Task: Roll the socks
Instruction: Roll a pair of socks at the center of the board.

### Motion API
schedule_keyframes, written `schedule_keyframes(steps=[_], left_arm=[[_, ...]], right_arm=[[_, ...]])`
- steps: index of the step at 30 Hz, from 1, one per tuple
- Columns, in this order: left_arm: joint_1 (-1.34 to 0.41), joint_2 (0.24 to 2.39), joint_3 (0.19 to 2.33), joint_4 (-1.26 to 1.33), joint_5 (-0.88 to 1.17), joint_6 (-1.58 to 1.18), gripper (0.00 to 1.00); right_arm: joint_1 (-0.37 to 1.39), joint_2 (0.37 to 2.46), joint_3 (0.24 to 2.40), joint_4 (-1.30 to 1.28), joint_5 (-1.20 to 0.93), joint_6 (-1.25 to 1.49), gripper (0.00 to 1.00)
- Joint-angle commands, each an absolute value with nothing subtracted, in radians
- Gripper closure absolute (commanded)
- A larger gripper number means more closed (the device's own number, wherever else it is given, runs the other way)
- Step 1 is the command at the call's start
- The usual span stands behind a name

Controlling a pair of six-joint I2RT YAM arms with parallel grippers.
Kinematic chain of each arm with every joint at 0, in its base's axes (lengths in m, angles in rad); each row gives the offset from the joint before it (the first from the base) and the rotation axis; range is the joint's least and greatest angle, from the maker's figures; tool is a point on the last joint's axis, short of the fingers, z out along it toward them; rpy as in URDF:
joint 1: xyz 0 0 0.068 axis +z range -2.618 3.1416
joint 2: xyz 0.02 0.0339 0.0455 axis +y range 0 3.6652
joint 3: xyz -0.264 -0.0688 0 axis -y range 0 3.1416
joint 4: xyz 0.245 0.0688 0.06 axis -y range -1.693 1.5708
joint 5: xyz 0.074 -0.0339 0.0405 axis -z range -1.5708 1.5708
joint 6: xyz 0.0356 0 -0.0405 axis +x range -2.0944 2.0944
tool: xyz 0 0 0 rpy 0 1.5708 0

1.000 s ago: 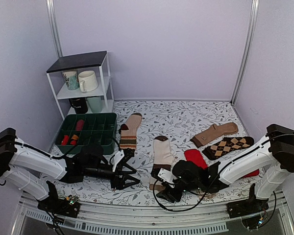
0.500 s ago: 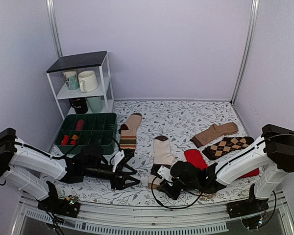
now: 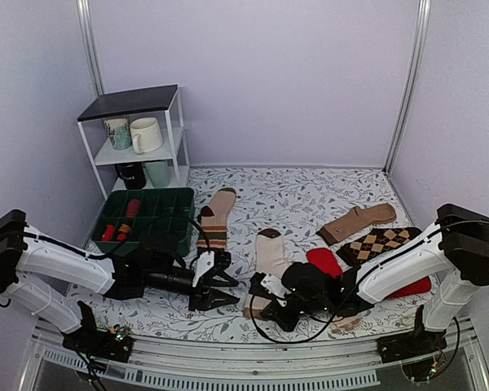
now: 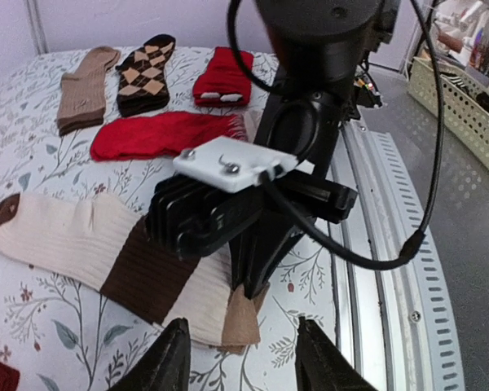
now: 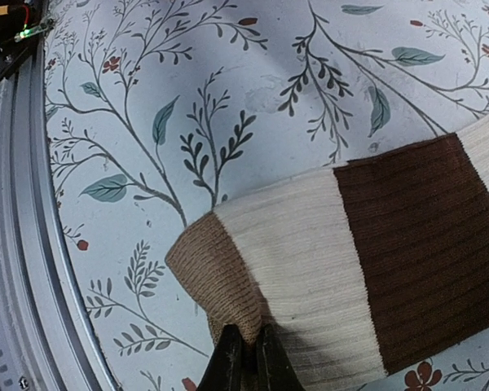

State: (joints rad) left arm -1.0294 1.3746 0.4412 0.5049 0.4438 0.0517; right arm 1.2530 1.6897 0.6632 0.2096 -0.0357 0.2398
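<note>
One of the socks [image 3: 270, 254], cream-white with a dark brown toe and a wide brown band, lies flat near the table's front. Its tan cuff [image 5: 210, 270] is bunched up and pinched between the fingertips of my right gripper [image 5: 246, 358], which is shut on it. In the left wrist view that sock [image 4: 73, 236] stretches to the left, with the right gripper [image 4: 250, 281] pressing down on the cuff [image 4: 240, 322]. My left gripper [image 4: 240, 358] hovers just short of the cuff, jaws apart and empty. From above, the left gripper [image 3: 226, 287] faces the right gripper [image 3: 261, 300] closely.
A tan striped sock [image 3: 214, 220] lies behind the left gripper. A green compartment tray [image 3: 147, 216] and a white shelf with mugs [image 3: 134, 134] stand at the back left. Red socks [image 3: 326, 262], an argyle sock [image 3: 381, 243] and a tan sock [image 3: 357, 221] lie to the right. The metal table edge [image 4: 391, 244] is close.
My right gripper has closed on the sock's tan cuff. The left gripper has moved right toward the cuff, and its jaws have narrowed somewhat.
</note>
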Motion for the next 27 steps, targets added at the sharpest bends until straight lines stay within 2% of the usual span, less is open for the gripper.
schedule_keyframes(steps=[1,8,19,27], left_arm=[[-1.047,1.443,0.492,0.496,0.508,0.218,0.54],[-1.047,1.512,0.522,0.421,0.537,0.265,0.54],[-1.073,1.634,0.501,0.632,0.546,0.189,0.53],[-1.083,1.703,0.514,0.66,0.509,0.196,0.54]], right_arm=[[1.228,1.707,0.651,-0.018,-0.229,0.293,1.0],[1.157,1.723,0.671,-0.079,-0.311,0.317,1.0],[1.102,1.804,0.704,-0.102,-0.401,0.339,1.0],[1.089,1.823,0.705,-0.102,-0.417,0.361,1.0]])
